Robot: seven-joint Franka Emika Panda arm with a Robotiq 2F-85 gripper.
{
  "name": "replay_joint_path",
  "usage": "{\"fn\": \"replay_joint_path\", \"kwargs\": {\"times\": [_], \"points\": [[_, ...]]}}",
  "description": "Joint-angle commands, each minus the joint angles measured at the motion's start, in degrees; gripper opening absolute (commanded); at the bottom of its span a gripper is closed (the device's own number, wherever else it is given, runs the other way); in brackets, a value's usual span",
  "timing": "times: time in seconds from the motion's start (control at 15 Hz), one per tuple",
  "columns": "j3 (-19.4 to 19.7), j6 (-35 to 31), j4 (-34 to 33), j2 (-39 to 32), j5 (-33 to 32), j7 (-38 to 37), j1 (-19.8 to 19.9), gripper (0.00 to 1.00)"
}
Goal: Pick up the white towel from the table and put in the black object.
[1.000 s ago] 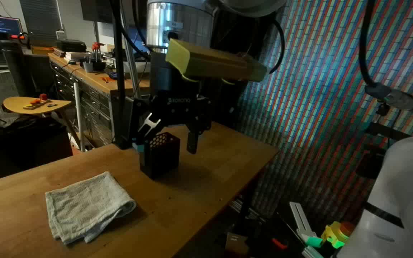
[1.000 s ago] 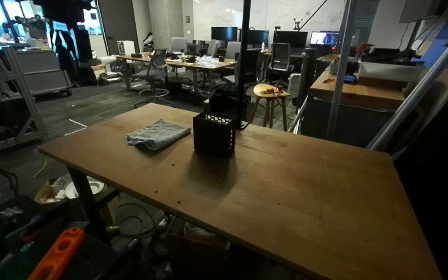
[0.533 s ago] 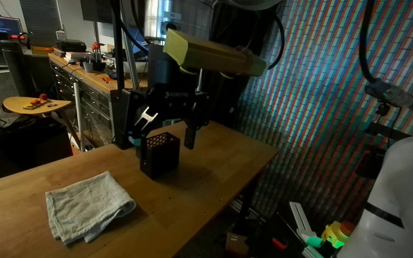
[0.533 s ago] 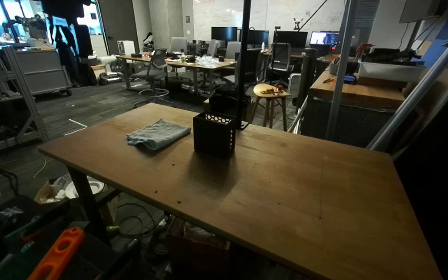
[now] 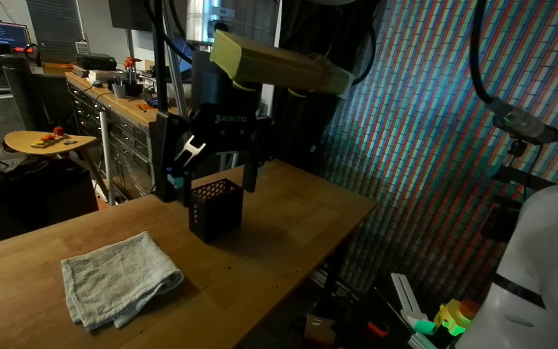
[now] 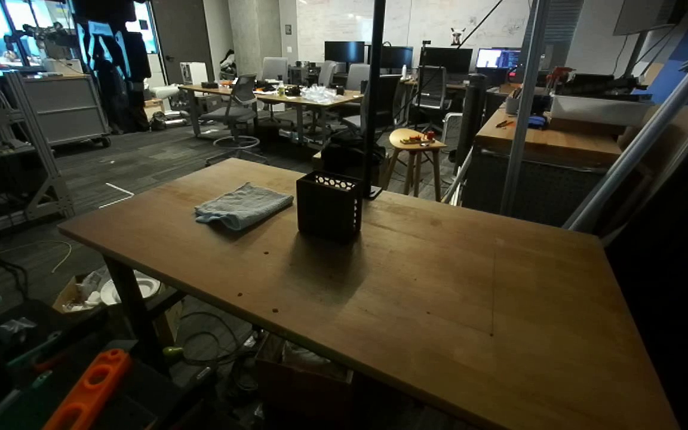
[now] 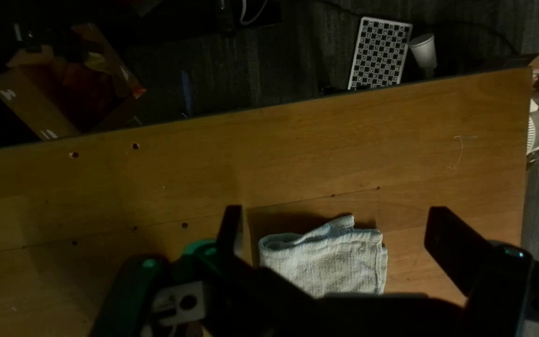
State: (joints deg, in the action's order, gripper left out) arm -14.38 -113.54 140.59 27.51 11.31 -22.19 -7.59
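Note:
The white towel [image 5: 119,281] lies folded flat on the wooden table; it also shows in an exterior view [image 6: 243,206]. The black object is an open-topped box with honeycomb holes [image 5: 217,213], upright on the table beside the towel, also seen in an exterior view [image 6: 327,209]. It does not show in the wrist view. My gripper [image 5: 217,195] is open and empty, pointing down above table height, overlapping the box's top in that view. In the wrist view the towel [image 7: 330,262] appears below, between my spread fingers [image 7: 335,213]; its lower part is hidden by the gripper.
The wooden table [image 6: 439,286] has its edge near the towel. A black upright pole [image 6: 374,101] stands at the table's edge close behind the box. A workbench with drawers [image 5: 114,131] and a small wooden stool [image 5: 49,143] stand beyond the table.
My gripper has moved up and a little to the left in an exterior view, its finger now clear of the box's front face. It stays open. Towel and box have not moved.

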Motion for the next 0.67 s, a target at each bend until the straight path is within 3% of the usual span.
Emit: {"fn": "replay_joint_path", "kwargs": {"times": [0.0, 0.6], "points": [[-0.95, -0.57, -8.69, -7.64, -3.27, -0.91, 0.74, 1.00], [-1.76, -5.93, -31.96, -31.78, -16.95, -1.37, -1.81, 1.00]]}}
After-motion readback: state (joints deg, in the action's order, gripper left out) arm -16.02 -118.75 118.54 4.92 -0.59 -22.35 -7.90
